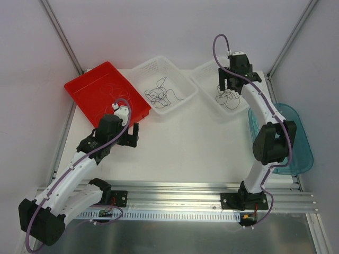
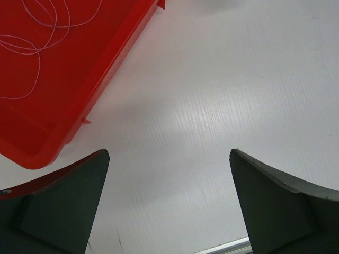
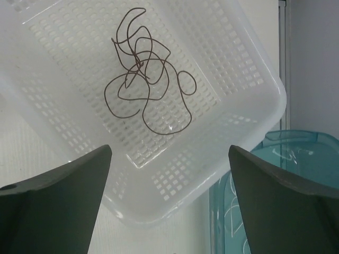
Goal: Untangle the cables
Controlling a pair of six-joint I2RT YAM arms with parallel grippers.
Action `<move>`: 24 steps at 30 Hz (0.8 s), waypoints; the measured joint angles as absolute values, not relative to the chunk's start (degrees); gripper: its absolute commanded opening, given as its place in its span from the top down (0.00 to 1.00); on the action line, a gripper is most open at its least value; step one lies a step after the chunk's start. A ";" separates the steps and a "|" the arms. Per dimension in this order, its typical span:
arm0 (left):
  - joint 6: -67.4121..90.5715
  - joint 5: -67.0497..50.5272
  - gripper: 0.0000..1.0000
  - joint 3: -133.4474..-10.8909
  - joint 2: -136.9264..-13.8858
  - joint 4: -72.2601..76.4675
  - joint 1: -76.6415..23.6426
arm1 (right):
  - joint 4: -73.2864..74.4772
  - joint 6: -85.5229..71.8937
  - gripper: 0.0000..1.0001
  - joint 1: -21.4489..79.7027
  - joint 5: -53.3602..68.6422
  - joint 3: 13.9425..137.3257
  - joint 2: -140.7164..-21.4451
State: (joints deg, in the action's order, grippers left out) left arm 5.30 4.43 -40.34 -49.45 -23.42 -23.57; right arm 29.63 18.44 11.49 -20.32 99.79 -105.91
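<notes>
STEP: judged sorting; brown cable lies alone, upper centre, in right white basket | RIGHT pincer: spread wide, empty, above it | LEFT pincer: spread wide, empty, over worktop beside red tray | ADVICE: rise straight, avoid snagging loops; then take one free end from tangle in middle basket | WRITING: none readable

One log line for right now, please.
left gripper: jaws open, empty, over table beside red tray | right gripper: jaws open, empty, above white basket | brown cable: loose tangle lying in that basket
</notes>
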 measured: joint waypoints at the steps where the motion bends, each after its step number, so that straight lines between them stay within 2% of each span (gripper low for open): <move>1: 5.30 4.43 0.01 -40.34 -49.34 -23.42 -23.57 | 30.00 17.76 0.03 11.49 -20.34 98.30 -104.14; 15: 5.74 4.64 0.01 -40.66 -43.29 -24.88 -23.57 | 44.95 8.05 0.03 11.49 -18.57 85.78 -69.78; 24: 11.73 6.68 0.01 -46.59 -28.84 -34.87 -23.57 | 55.18 6.22 0.03 11.51 -18.17 76.86 -41.56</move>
